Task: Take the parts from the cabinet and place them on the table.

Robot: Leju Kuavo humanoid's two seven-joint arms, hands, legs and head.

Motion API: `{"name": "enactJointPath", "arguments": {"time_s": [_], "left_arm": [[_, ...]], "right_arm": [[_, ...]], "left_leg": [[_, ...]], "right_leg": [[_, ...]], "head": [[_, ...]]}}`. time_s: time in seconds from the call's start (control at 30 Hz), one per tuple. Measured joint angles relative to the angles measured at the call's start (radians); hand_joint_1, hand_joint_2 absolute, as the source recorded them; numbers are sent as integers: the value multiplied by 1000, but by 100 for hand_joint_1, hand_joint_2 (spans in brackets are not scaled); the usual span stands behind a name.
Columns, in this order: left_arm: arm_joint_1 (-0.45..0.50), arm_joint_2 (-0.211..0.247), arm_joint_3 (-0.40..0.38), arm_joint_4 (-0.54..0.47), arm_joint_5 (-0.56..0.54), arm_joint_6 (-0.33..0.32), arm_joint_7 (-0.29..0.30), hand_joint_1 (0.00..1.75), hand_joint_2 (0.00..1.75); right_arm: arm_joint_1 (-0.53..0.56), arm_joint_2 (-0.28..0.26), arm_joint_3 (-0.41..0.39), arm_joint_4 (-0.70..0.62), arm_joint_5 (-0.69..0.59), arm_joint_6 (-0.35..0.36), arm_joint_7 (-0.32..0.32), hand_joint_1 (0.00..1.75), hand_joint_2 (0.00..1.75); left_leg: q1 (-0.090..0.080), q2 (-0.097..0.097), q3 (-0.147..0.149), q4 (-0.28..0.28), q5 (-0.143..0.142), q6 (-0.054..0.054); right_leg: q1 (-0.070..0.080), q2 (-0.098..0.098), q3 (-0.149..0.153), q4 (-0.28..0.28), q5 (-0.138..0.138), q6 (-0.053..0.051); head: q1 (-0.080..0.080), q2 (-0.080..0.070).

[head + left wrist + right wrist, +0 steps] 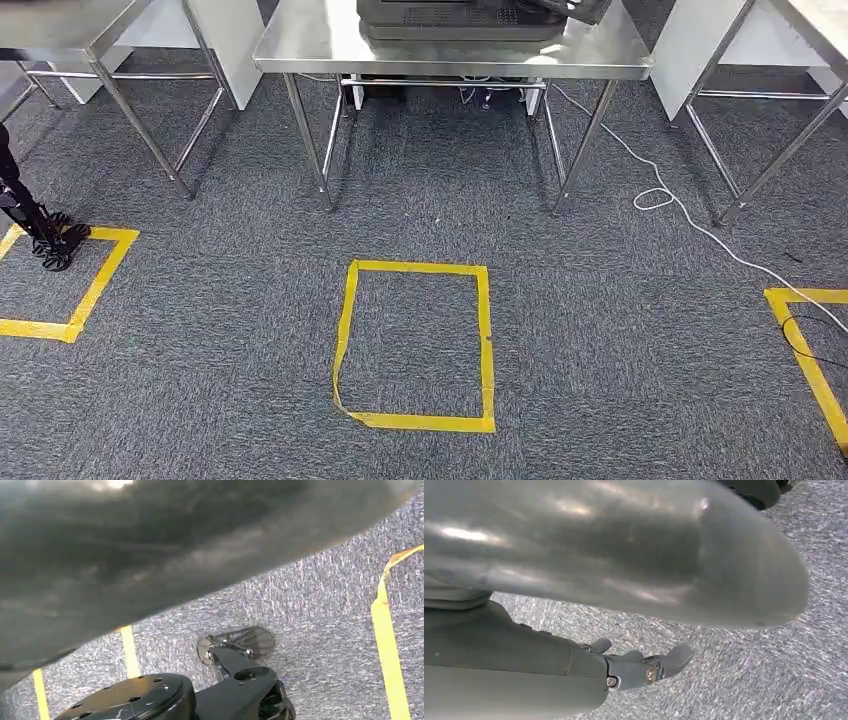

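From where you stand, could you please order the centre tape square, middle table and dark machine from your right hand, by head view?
1. Centre tape square, low, just ahead.
2. Middle table, beyond it.
3. Dark machine, on the tabletop, farthest.

Grey carpet with yellow tape squares before steel tables.

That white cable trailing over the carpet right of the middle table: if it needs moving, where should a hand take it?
Probably at the small loop of the white cable, beside the steel table's right front leg. It lies flat on the carpet, so come straight down and pinch one strand of the loop. The right hand, holding nothing, suits that side.
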Motion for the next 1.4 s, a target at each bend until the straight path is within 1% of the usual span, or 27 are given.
{"name": "enactJointPath", "arguments": {"time_s": [0.03, 0.13, 0.17, 0.2, 0.27, 0.33, 0.4, 0.47, 0.5, 0.53, 0.57, 0.63, 0.67, 0.7, 0.77, 0.83, 0.9, 0.97, 1.0, 1.03, 1.1, 1.17, 1.23, 1.3, 1.33, 1.37, 1.4], "left_arm": [[0, 1, 0, 0, 0, 0, 0, 0, 0], [0, 0, 0, 0, 0, 0, 0, 0, 0], [0, -2, 0, 0, 0, 0, 0, 0, 0], [0, -3, 0, 0, 1, 0, 0, 0, 0], [-1, -3, 0, 0, 2, -1, -1, 0, 0], [-1, -5, 0, 0, 2, -1, -1, 0, 0], [0, -5, 1, 0, 2, -1, -1, 0, 0], [-1, -7, 1, 0, 2, -1, -1, 0, 0], [-1, -3, 1, -2, 2, -1, 0, 0, 0], [-1, -3, 1, 0, 2, -1, 0, 0, 0], [0, -3, 1, 0, 2, 0, -1, 0, 0], [3, -3, 1, 0, 2, 0, -2, 0, 0], [5, -5, 1, 1, 2, 0, -2, 0, 0], [5, -3, 1, 1, 2, 0, -2, 0, 0], [5, -3, 1, 1, 2, 0, -2, 0, 0], [6, -3, 1, 1, 2, 0, -2, 0, 0], [8, -1, 1, 1, 2, 0, -2, 0, 0], [7, 0, 1, 1, 0, 0, -2, 0, 0], [7, 0, 1, 1, 0, 0, -2, 0, 0], [6, 0, 1, 1, 0, 0, -2, 0, 0], [4, -1, 1, 1, -1, 0, -2, 0, 0], [6, 0, 1, 1, -1, 0, -2, 0, 0], [6, 1, 1, 0, -2, 0, -1, 0, 0], [4, 1, 1, 0, -2, -1, -1, 0, 0], [5, 2, 1, 0, -2, -2, -1, 0, 0], [6, 2, 1, 0, -2, -2, -1, 0, 0], [6, 2, 1, 0, -2, -2, -1, 0, 0]], "right_arm": [[0, 2, 1, 0, 0, 0, 0, 0, 0], [-1, 3, 3, 0, 1, 0, 0, 0, 0], [0, 2, 3, 0, 1, 0, 0, 0, 0], [0, 0, 5, 1, 2, 0, 0, 0, 0], [0, 0, 8, 1, 2, 0, 0, 0, 0], [1, -2, 10, 2, 7, 0, 3, 0, 0], [2, -5, 11, 2, 8, -1, 5, 0, 0], [1, -6, 12, 2, 12, -1, 5, 0, 0], [-2, -2, 13, 3, 14, -1, 5, 0, 0], [0, -2, 13, 3, 14, -1, 5, 0, 0], [0, -2, 14, 3, 17, -1, 5, 0, 0], [0, -5, 14, 3, 19, -1, 5, 0, 0], [-1, -6, 14, 3, 19, -2, 5, 0, 0], [0, -3, 14, 3, 19, -2, 5, 0, 0], [1, -4, 14, 3, 19, -3, 5, 0, 0], [2, -3, 15, 4, 23, -3, 5, 0, 0], [2, -3, 16, 4, 24, -3, 5, 0, 0], [0, -2, 16, 4, 24, -3, 5, 0, 0], [0, -2, 16, 4, 25, -3, 5, 0, 0], [0, -2, 16, 4, 25, -3, 5, 0, 0], [0, -2, 16, 4, 26, -4, 5, 0, 0], [-1, -2, 17, 4, 26, -4, 5, 0, 0], [0, -2, 18, 4, 30, -4, 5, 0, 0], [-1, -1, 19, 4, 36, -3, 7, 0, 0], [0, -1, 19, 5, 37, -2, 10, 0, 0], [1, -1, 19, 5, 37, -1, 11, 0, 0], [3, -1, 19, 5, 37, -1, 11, 0, 0]], "left_leg": [[-2, -1, -2, 4, -2, 11], [-2, -1, 0, -15, 7, 21], [13, 1, 11, -33, 19, 22], [15, 2, 13, -43, 23, 27], [19, 2, 7, -44, 27, 27], [22, 1, -1, -43, 32, 21], [34, -5, -8, -42, 38, 8], [44, -14, -16, -32, 41, -16], [37, -15, -23, -21, 38, -31], [40, -18, -21, -21, 33, -40], [40, -18, -13, -30, 37, -46], [50, -19, -8, -40, 50, -59], [55, -13, -9, -31, 42, -58], [54, -1, -25, 6, 7, -49], [43, 1, -95, 177, -94, -39], [34, 1, -149, 316, -142, -31], [29, 1, -121, 274, -107, -19], [24, 11, -24, 96, -28, -4], [20, 31, 6, 43, -31, -2], [12, 28, 9, 28, -33, -4], [6, 19, 2, 30, -33, 0], [8, 9, 0, 20, -24, 16], [6, 2, -3, 18, -21, 26], [4, -7, -10, 18, -18, 32], [3, -12, -12, 18, -18, 32], [3, -17, -12, 18, -17, 33], [3, -23, -12, 18, -16, 34]], "right_leg": [[-4, -1, 8, -1, 2, 4], [4, -1, 9, -9, 7, 12], [0, -1, 2, 6, -1, 11], [2, 0, -15, 40, -27, 8], [-3, 0, -84, 184, -95, 5], [-15, 0, -134, 285, -125, 20], [-29, -1, -95, 209, -85, 53], [-53, 5, 5, 26, -27, 93], [-55, 9, 15, -5, -26, 98], [-43, 15, 14, -2, -20, 67], [-39, 10, 13, 3, -19, 49], [-32, 9, 12, 8, -14, 30], [-37, 4, 13, 5, -8, 18], [-35, 1, 21, 5, -6, 12], [-24, -6, 18, 6, -3, 0], [-11, -15, 17, 7, -5, -7], [-4, -19, 21, 8, -7, -11], [-2, -22, 30, 8, -13, -11], [3, -24, 30, 8, -18, -6], [14, -25, 20, 14, -21, 0], [8, -33, 23, 6, -20, 6], [5, -37, 25, 8, -24, 16], [2, -17, -14, 87, -71, 8], [2, -8, -101, 259, -139, -1], [2, -5, -134, 322, -155, 2], [2, -5, -142, 332, -149, 7], [2, -5, -125, 291, -125, 18]], "head": [[0, 0], [-2, 0], [-2, 0], [3, 0], [5, 0], [4, 0], [5, 0], [6, 0], [12, 0], [10, 0], [0, 0], [0, 0], [-6, 0], [-9, 0], [-13, 0], [-12, 0], [-12, 0], [-12, 0], [-12, 0], [-14, 0], [-10, 0], [-11, 0], [-6, 0], [-5, 0], [-5, 0], [-6, 0], [-4, 0]]}}
